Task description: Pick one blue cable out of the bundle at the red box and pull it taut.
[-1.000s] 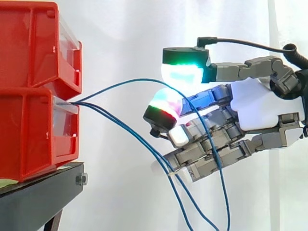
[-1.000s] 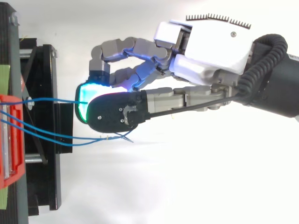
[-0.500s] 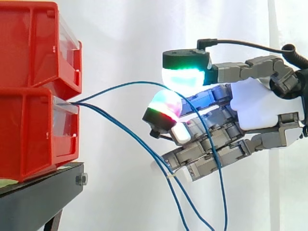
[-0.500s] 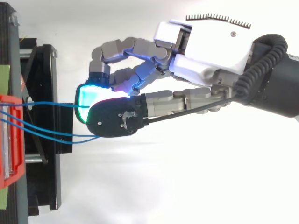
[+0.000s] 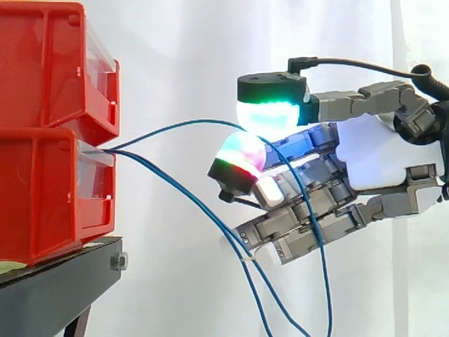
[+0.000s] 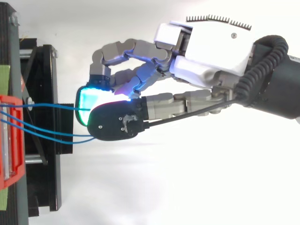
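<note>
Since the frame a second ago, the hand's black-backed fingertip has crept slightly sideways, covering a stray cable end that used to poke out beneath it.

From the side, the hand (image 5: 379, 154) reaches in from the right. Its green-glowing pad (image 5: 270, 112) sits just above a red-tinged one, and the upper blue cable (image 5: 168, 127) passes between them, so I judge it pinched (though lightly). That cable leaves the lower red bin (image 5: 42, 196), arcs up to the pads and then droops in front of the fingers, so it is still slack. The bin rests on the black stand (image 5: 56, 281).

From above, the upper blue cable (image 6: 47, 105) runs nearly straight from the bin edge (image 6: 7, 140) into the cyan pad. The two lower cables (image 6: 75, 138) run just beside it and end under the fingertip.

The cable looks thin, light, limp and slippery, so it could slide through the pads. A firm pinch where it is now held, apart from its neighbours, seems best.
</note>
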Available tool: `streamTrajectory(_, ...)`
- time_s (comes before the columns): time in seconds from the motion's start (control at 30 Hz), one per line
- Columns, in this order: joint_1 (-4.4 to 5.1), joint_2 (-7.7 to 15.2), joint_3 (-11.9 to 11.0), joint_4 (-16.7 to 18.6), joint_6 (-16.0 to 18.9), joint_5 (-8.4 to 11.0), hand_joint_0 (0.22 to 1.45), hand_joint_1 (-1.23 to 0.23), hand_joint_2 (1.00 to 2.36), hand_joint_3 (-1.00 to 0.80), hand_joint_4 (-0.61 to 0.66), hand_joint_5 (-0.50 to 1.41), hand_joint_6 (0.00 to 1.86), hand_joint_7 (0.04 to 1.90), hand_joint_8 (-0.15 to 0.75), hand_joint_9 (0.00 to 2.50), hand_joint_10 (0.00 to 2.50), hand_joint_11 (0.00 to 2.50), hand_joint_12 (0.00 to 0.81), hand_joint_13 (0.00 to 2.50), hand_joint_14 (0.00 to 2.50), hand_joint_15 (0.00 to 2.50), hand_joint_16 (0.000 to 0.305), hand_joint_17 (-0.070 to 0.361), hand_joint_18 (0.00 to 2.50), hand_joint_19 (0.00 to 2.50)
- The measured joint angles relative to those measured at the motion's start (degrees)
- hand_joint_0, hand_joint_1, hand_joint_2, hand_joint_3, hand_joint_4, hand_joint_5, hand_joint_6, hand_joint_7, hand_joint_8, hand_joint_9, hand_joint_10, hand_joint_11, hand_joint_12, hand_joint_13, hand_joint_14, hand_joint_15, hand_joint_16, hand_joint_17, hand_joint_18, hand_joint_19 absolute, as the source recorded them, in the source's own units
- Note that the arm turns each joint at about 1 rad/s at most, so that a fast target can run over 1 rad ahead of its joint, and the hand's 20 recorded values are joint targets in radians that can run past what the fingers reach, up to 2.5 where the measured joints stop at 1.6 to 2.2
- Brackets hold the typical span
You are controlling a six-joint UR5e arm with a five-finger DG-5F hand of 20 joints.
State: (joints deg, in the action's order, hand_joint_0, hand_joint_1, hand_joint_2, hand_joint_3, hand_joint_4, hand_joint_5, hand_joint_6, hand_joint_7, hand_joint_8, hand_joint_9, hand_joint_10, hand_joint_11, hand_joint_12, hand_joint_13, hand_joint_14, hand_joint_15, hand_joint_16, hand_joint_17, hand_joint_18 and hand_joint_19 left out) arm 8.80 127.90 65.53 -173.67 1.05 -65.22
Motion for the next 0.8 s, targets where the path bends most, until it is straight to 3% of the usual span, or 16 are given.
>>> streamTrajectory(0.8,0.31,-0.01,0.02,-0.01,0.0,0.01,0.62,-0.74,1.03,0.06,0.12,-0.13,0.79,1.13,0.369,1.0,0.02,0.81,0.394,0.5,0.01,0.21,0.058,0.131,0.52,0.27)
